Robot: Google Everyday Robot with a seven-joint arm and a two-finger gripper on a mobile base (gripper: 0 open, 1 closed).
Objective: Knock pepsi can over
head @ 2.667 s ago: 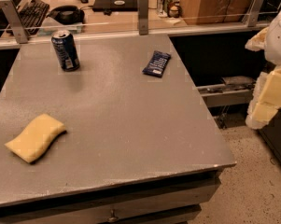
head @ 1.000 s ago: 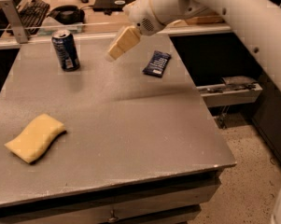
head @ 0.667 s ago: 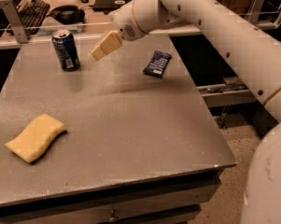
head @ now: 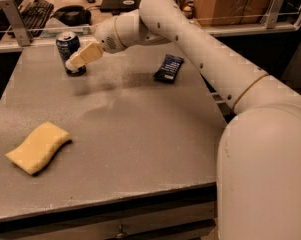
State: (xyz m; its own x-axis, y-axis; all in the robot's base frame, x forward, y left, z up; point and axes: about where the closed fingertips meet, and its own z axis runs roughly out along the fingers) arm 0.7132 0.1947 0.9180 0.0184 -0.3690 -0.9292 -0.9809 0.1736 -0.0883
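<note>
The pepsi can stands upright near the counter's far left corner, so the knock is not yet done. The gripper hangs low over the counter at the can's right side, its tan tip against or just beside the can's lower half; whether they actually touch is unclear. Whether the gripper is apart or together I cannot tell. The approach looks complete, and what seems left is a sideways push toward the left edge to tip the can. A dark snack wrapper lies toward the far right edge, and a yellow sponge by the left edge, both well apart from the can.
</note>
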